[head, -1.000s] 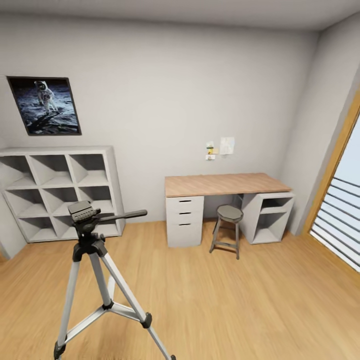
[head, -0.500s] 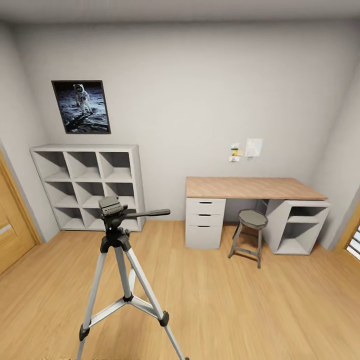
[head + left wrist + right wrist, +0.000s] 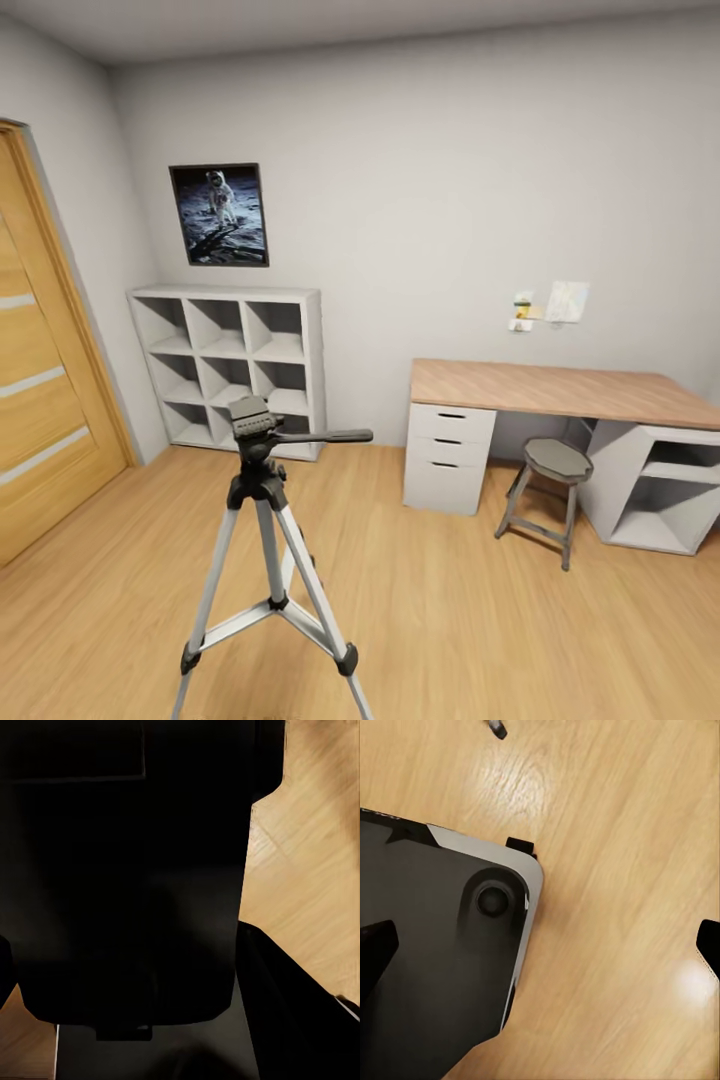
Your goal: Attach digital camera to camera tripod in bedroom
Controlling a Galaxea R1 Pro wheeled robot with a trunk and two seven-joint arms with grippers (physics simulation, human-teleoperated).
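The camera tripod (image 3: 265,560) stands near, left of centre on the wood floor (image 3: 480,620), its head bare, pan handle (image 3: 325,436) pointing right toward the desk (image 3: 560,390). Whether either gripper's fingers are spread or clenched cannot be told, nor which arm is nearer.

One camera tripod (image 3: 266,520), near left, on three silver legs. One wood door (image 3: 45,380) at far left. One framed moon picture (image 3: 220,214). One white cube shelf (image 3: 232,368) with nine compartments. One desk (image 3: 560,440), three drawers. One grey stool (image 3: 548,487).
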